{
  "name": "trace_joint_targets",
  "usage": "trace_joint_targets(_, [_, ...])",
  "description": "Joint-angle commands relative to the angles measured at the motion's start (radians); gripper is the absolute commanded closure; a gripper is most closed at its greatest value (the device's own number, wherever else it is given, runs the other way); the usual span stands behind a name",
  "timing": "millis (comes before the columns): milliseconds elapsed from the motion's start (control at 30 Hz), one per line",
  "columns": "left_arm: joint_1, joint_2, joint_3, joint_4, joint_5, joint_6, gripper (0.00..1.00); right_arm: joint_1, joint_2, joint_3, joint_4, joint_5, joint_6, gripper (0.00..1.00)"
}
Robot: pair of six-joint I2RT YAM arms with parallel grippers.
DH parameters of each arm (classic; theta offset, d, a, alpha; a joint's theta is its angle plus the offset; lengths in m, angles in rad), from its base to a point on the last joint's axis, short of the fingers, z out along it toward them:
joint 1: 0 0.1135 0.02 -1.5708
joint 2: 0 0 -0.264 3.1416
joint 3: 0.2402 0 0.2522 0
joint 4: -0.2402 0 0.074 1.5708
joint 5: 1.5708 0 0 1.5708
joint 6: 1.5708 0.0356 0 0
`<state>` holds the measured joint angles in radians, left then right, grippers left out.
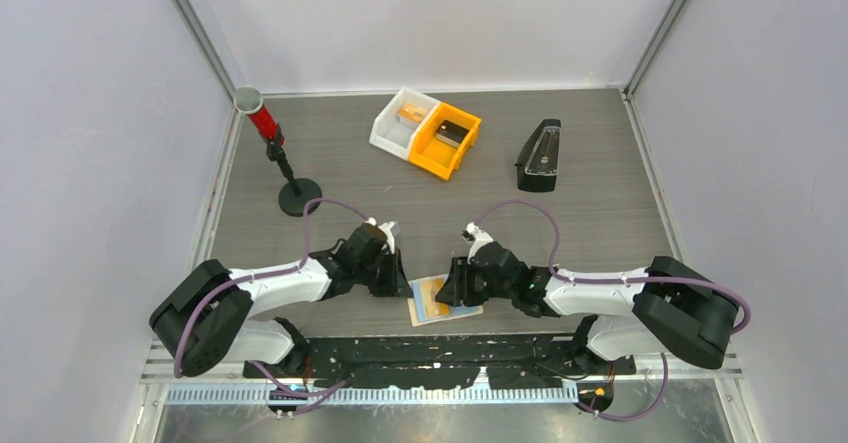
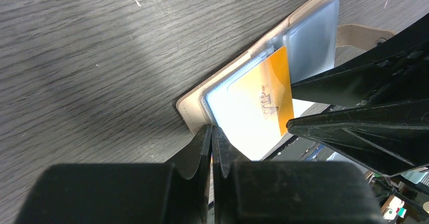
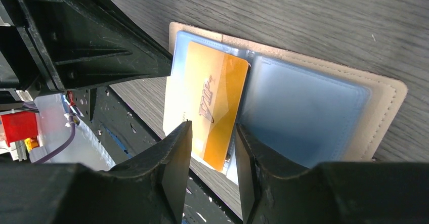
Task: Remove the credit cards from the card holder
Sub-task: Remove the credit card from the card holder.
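Note:
The tan card holder (image 1: 471,310) lies open at the table's near edge, between both grippers. It also shows in the left wrist view (image 2: 192,105) and the right wrist view (image 3: 387,95). An orange card (image 3: 217,97) sticks partway out of its clear light-blue sleeves (image 3: 303,113), toward the holder's middle fold; the same card shows in the left wrist view (image 2: 275,90). My right gripper (image 3: 212,133) is open, jaws on either side of the orange card's free end. My left gripper (image 2: 211,130) is shut, its tips touching the holder's near corner. From above, the left gripper (image 1: 400,285) and the right gripper (image 1: 452,288) face each other.
A white bin (image 1: 400,123) and an orange bin (image 1: 445,141) stand at the back middle. A black wedge-shaped case (image 1: 540,156) is at the back right. A red cylinder on a black stand (image 1: 268,128) is at the back left. A black rail (image 1: 430,348) runs below the table's near edge.

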<state>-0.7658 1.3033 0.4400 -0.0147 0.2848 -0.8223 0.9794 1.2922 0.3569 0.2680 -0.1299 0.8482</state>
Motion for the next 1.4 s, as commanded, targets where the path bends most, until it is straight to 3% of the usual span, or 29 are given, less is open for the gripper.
trace_joint_targets(0, [-0.004, 0.014, -0.005, 0.050, -0.004, 0.015, 0.95, -0.004, 0.023, 0.009, 0.039, 0.004, 0.013, 0.56])
trace_joint_targets(167, [-0.004, 0.024, -0.004, 0.056, -0.002, 0.012, 0.95, -0.007, 0.015, -0.001, 0.051, 0.005, 0.017, 0.62])
trace_joint_targets(433, [-0.005, 0.036, -0.004, 0.060, -0.008, -0.009, 0.95, -0.011, -0.025, -0.015, 0.049, 0.020, 0.015, 0.94])
trace_joint_targets(1067, [-0.006, -0.002, -0.001, 0.022, -0.025, -0.012, 0.93, -0.049, -0.244, -0.076, -0.097, 0.084, 0.006, 0.95])
trace_joint_targets(1367, [-0.015, -0.122, 0.071, -0.077, 0.017, -0.014, 0.69, -0.064, -0.459, -0.062, -0.232, 0.102, -0.004, 0.95])
